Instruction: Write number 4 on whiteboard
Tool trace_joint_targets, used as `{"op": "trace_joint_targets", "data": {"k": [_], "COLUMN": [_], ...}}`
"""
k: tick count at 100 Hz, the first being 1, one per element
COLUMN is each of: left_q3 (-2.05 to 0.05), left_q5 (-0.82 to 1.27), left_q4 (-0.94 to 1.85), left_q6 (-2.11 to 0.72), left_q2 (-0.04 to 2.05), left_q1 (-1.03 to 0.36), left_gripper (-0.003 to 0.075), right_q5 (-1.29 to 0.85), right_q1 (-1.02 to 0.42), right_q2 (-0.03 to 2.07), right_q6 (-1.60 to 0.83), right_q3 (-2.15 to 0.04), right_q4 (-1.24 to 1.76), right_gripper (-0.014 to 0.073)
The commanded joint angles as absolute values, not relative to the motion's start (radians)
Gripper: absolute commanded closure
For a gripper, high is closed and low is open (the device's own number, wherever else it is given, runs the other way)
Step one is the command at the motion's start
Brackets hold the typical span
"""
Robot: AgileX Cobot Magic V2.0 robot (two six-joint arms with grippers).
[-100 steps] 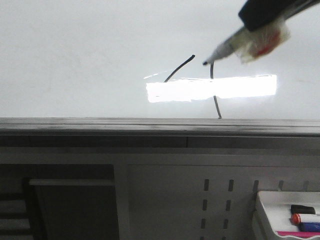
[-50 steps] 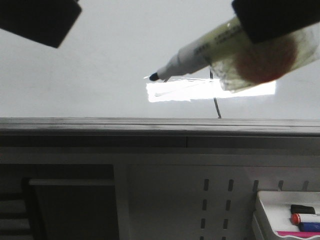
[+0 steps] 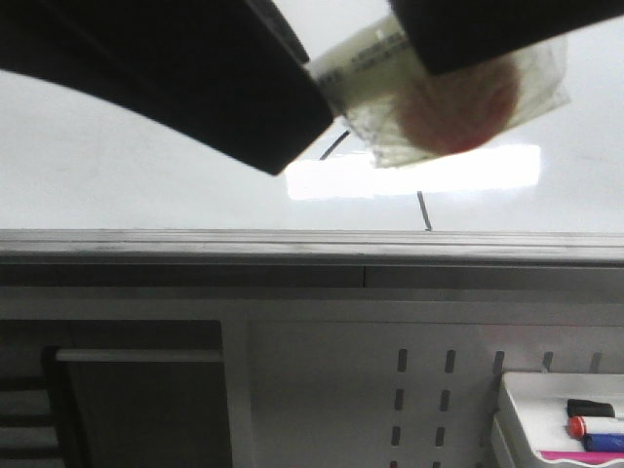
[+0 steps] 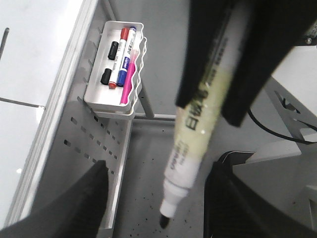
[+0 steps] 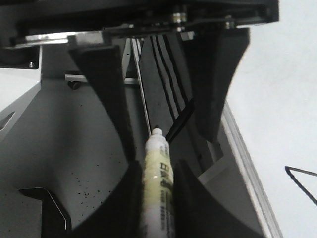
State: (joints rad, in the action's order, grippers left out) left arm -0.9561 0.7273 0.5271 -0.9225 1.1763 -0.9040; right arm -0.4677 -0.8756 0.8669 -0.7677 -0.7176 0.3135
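Pinching a white marker pen with a black tip (image 4: pixel 190 144), the left gripper (image 5: pixel 157 198) is pressing its black fingers against the barrel. The right gripper (image 4: pixel 156 198) is holding its dark fingers spread wide on either side of the pen tip. Black marker strokes of the number 4 (image 3: pixel 423 211) are lying on the large glossy white whiteboard (image 3: pixel 117 166), partly hidden behind both arms.

one whiteboard (image 3: pixel 146 166), one tray (image 4: pixel 106 94), two pincers
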Motion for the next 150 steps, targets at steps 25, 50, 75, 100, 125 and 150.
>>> {"op": "trace_joint_targets", "data": {"k": [25, 50, 75, 100, 125, 150], "left_q3": [-1.015, -1.015, -1.015, -1.015, -1.015, -1.015], "left_q5": [0.695, 0.764, 0.758, 0.758, 0.758, 0.748], "left_q4": [0.564, 0.523, 0.492, 0.477, 0.449, 0.449], "left_q6": [-0.923, -0.923, -0.923, -0.923, -0.921, -0.859], "left_q2": [1.204, 1.206, 1.206, 1.206, 1.206, 1.206], "left_q1": [-0.92, -0.92, -0.92, -0.92, -0.918, -0.907], "left_gripper": [0.044, 0.0708, 0.0741, 0.0741, 0.0741, 0.0741], "right_q5": [-0.345, -0.343, -0.331, -0.308, -0.287, -0.144], "right_q1": [-0.922, -0.921, -0.921, -0.921, -0.921, -0.915], "right_q2": [0.903, 0.907, 0.908, 0.908, 0.908, 0.815], "right_q6": [-0.779, -0.779, -0.779, -0.779, -0.779, -0.779], "right_q3": [-0.746, -0.746, -0.746, -0.746, -0.746, -0.747], "right_q4": [0.319, 0.299, 0.299, 0.299, 0.299, 0.299], "right_gripper": [0.0658, 0.0658, 0.0658, 0.0654, 0.0293, 0.0144]}}
